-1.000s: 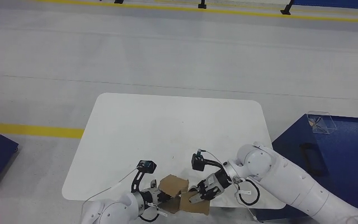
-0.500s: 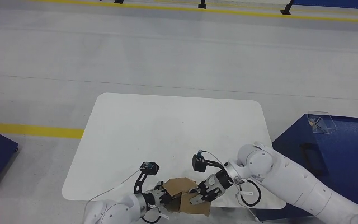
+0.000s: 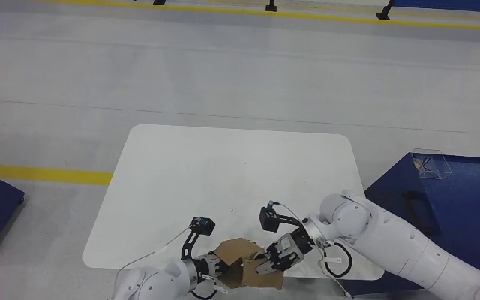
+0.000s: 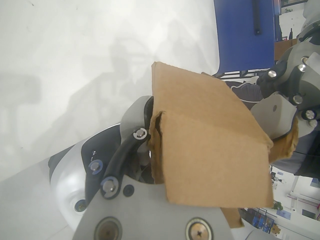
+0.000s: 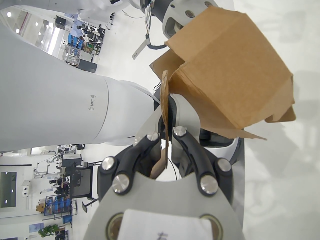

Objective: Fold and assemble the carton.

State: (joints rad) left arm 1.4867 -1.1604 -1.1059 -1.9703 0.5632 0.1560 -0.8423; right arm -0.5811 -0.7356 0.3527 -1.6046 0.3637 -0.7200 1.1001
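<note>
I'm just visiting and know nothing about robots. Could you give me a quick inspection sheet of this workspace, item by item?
Surface: white rounded table, bare apart from the job.
Job's things: brown cardboard carton, partly folded with its flaps loose, at the table's near edge.
Clutter: nothing seen.
Grippers: left gripper pinches one carton edge; right gripper pinches a flap on the opposite side.
Cables: thin pale wire by the left wrist; dark cable loop by the right wrist.
Surroundings: grey floor with a yellow floor line; blue cabinet carrying a clear plastic box.
</note>
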